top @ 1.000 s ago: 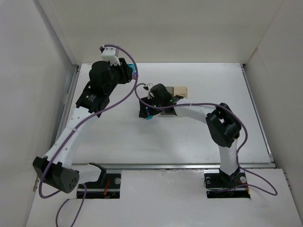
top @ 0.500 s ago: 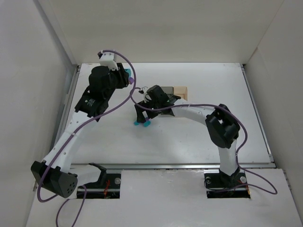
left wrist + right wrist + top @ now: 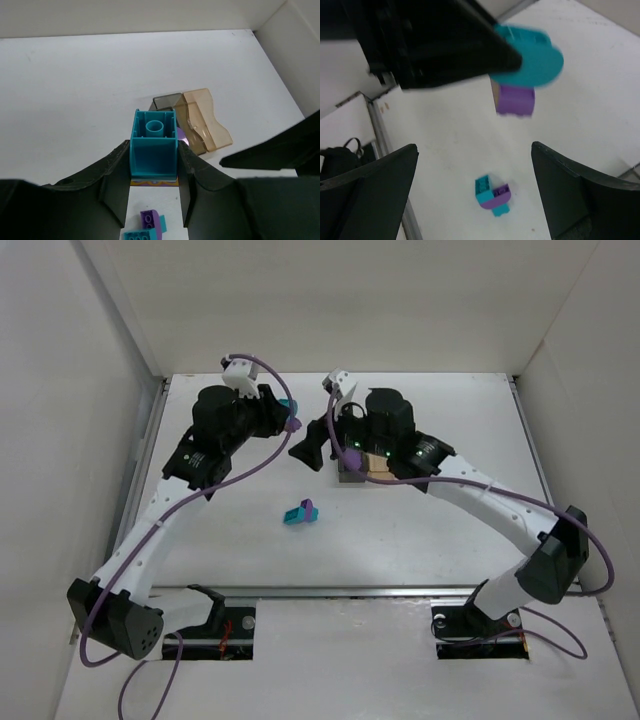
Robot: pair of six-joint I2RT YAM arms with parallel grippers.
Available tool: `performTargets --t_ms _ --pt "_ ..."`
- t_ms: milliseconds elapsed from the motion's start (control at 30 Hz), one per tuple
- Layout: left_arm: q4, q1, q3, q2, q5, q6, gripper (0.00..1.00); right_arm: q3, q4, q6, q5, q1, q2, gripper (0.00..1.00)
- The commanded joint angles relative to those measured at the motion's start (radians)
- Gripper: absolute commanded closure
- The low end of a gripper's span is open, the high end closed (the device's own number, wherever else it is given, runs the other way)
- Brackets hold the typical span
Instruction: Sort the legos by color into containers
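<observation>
My left gripper (image 3: pixel 283 414) is shut on a teal brick (image 3: pixel 153 149) with an orange strip under it and a purple piece beside it, and holds it in the air left of the containers. From the right wrist view the held teal (image 3: pixel 530 57) and purple (image 3: pixel 516 100) pieces hang above the table. A teal and purple lego cluster (image 3: pixel 300 512) lies on the table, also seen in both wrist views (image 3: pixel 149 227) (image 3: pixel 492 196). My right gripper (image 3: pixel 312 448) is open and empty, high above the cluster (image 3: pixel 475 195). The dark grey bin (image 3: pixel 166 102) and the amber bin (image 3: pixel 206 119) stand joined.
In the top view the right arm covers most of the bins (image 3: pixel 378 468). White walls close the table on the left, back and right. A metal rail (image 3: pixel 400 590) runs along the near edge.
My right gripper has let go of the teal and purple cluster on the table, opened, and risen back toward the bins. My left gripper shifted slightly right with its brick.
</observation>
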Motion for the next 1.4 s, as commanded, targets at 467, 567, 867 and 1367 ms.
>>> performTargets --t_ms 467,567,867,1367 --pt "0.108 0.002 -0.029 -0.034 0.255 -0.029 1.0 0.146 0.069 0.086 0.083 0.0 0.132 0.14" --pt "0.108 0.002 -0.029 -0.034 0.267 -0.029 1.0 0.169 0.069 0.095 0.061 0.0 0.153 0.3" --pt "0.088 0.002 -0.039 -0.034 0.278 -0.047 1.0 0.187 0.069 0.132 0.128 0.0 0.162 0.73" --pt "0.134 0.011 0.082 -0.013 0.026 0.012 1.0 -0.045 0.069 0.157 0.15 -0.009 0.132 1.0"
